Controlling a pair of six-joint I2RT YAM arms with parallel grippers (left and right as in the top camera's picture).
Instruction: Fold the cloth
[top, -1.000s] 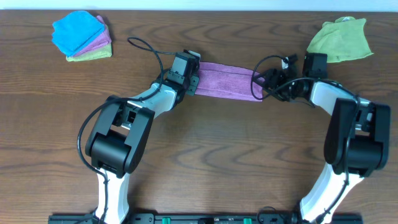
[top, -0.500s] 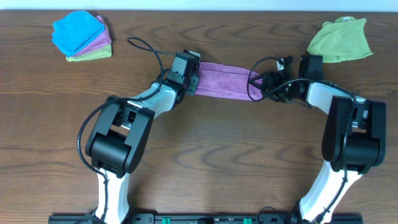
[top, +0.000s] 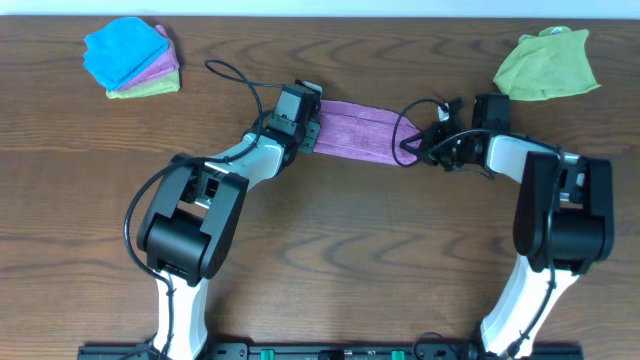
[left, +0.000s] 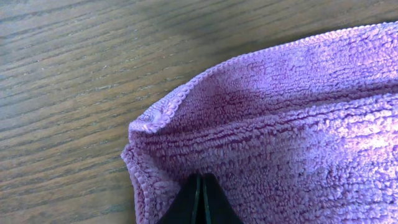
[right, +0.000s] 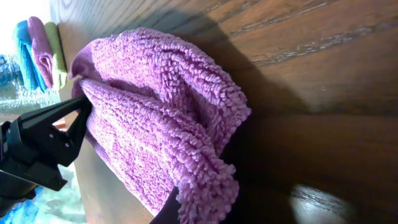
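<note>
On the dark wood-grain worktop (top: 330, 250), a stack of folded cloths (top: 132, 58), blue over purple and green, sits far left. The left hand (top: 310, 130) pinches tight the hemmed left end of the purple cloth (top: 360, 132), a long fleecy band lying mid-worktop. The right hand (top: 415, 148) grips its bunched, loopy right end. A crumpled green cloth (top: 547, 62) lies far right.

This is looking like a robotics lab bench. 2 arms, the left arm (top: 185, 225) and the right arm (top: 560, 215), are standing on a black rail (top: 300, 351) at the edge of a wood-grain table (top: 350, 250). A loose cable (top: 228, 72) is trailing across it. A folded stack (top: 132, 57), a green cloth (top: 546, 64) and a purple cloth (top: 360, 130) are lying there.
</note>
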